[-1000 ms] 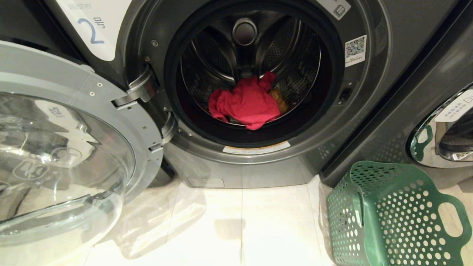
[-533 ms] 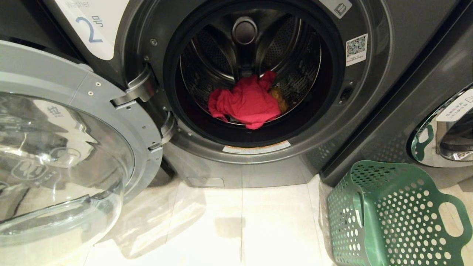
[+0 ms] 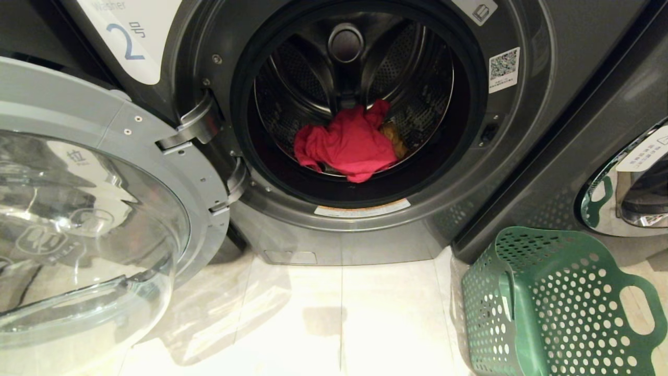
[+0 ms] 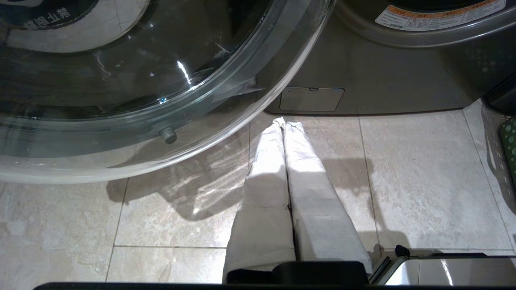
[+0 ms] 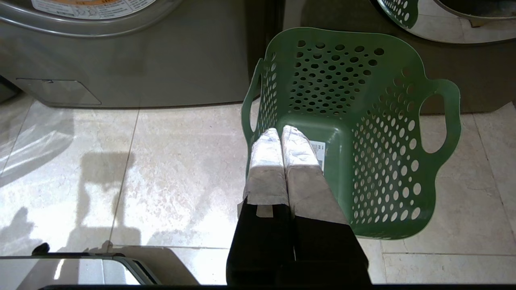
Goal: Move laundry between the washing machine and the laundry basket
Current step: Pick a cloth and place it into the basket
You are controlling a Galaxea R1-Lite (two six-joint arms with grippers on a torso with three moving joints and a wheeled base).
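Note:
The washing machine (image 3: pixel 522 156) labelled 2 fills the head view, with its round opening facing me. Inside the drum lies the laundry: a bright red-pink garment (image 3: pixel 347 146) with a bit of orange-yellow cloth (image 3: pixel 395 140) at its right edge. The green perforated laundry basket (image 3: pixel 527 308) stands on the floor at the lower right, with nothing in it (image 5: pixel 387 161). Neither arm shows in the head view. My left gripper (image 4: pixel 283 122) is shut and empty over the floor tiles, beside the glass door. My right gripper (image 5: pixel 281 131) is shut and empty, above the basket's near left side.
The washer's glass door (image 3: pixel 94 209) is swung wide open at the left and reaches low over the floor (image 4: pixel 121 100). A second washer (image 3: pixel 626 177) stands behind the basket at the right. Pale floor tiles (image 3: pixel 339 313) lie between door and basket.
The head view shifted very slightly early on. Laundry, basket and door stand as before.

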